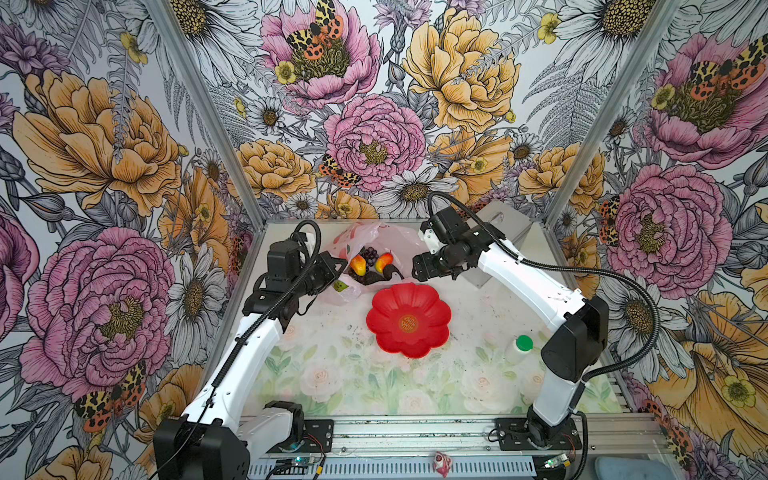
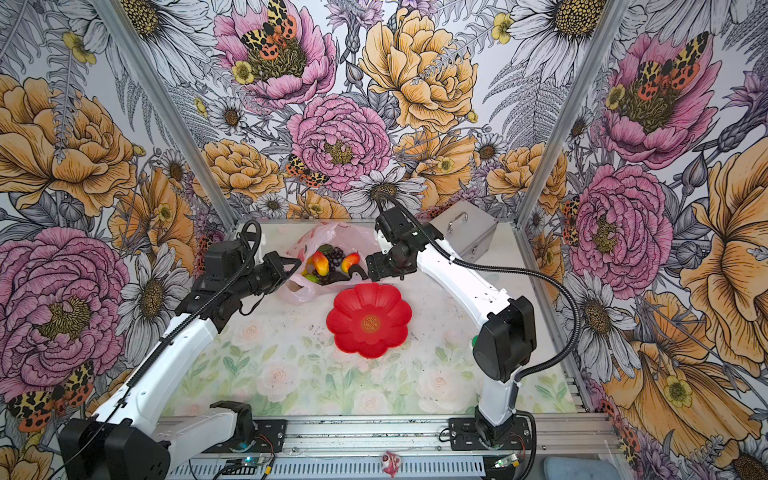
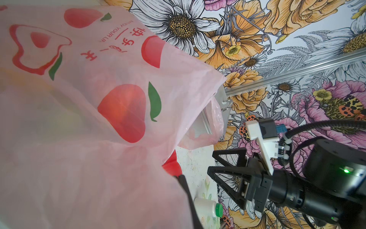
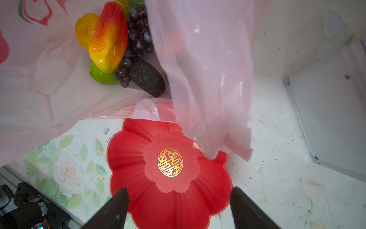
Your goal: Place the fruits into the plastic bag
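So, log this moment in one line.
left tool: shut on plastic bag | right tool: open, empty | fruits: inside bag | red flower-shaped plate: empty

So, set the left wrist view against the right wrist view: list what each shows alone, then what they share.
Only left wrist: the lettering on the plastic bag and a white bottle with a green cap. Only right wrist: inside the bag, a red-orange fruit, the grape bunch and an avocado, plus the gold emblem of the red plate. Both: the bag, the metal case and the open right end effector.
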Robot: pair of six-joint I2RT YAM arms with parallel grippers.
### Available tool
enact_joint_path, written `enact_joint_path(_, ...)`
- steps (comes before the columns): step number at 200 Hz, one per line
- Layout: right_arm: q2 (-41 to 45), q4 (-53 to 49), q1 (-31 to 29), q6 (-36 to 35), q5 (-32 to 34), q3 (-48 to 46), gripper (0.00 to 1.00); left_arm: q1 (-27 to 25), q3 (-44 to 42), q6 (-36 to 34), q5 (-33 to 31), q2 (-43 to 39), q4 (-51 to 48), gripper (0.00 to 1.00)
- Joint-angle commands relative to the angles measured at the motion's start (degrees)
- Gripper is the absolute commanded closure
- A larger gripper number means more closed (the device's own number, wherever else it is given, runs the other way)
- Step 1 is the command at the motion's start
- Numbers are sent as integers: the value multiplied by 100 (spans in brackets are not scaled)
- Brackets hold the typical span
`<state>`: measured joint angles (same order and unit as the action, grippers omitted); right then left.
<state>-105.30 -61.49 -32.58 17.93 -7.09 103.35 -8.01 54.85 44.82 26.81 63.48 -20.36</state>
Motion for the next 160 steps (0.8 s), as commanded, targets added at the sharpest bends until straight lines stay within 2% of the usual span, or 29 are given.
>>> enact_joint_path(1, -208, 63, 92, -80, 37, 338, 19, 28, 70, -46, -16, -86, -7, 100)
enact_joint_path(119, -658, 393, 340, 20, -7, 605, 25, 33, 8, -19, -126, -214, -23, 100)
enact_joint_path(160, -726, 399, 401, 49, -18, 761, 31, 72, -17, -26, -127, -236, -25, 100)
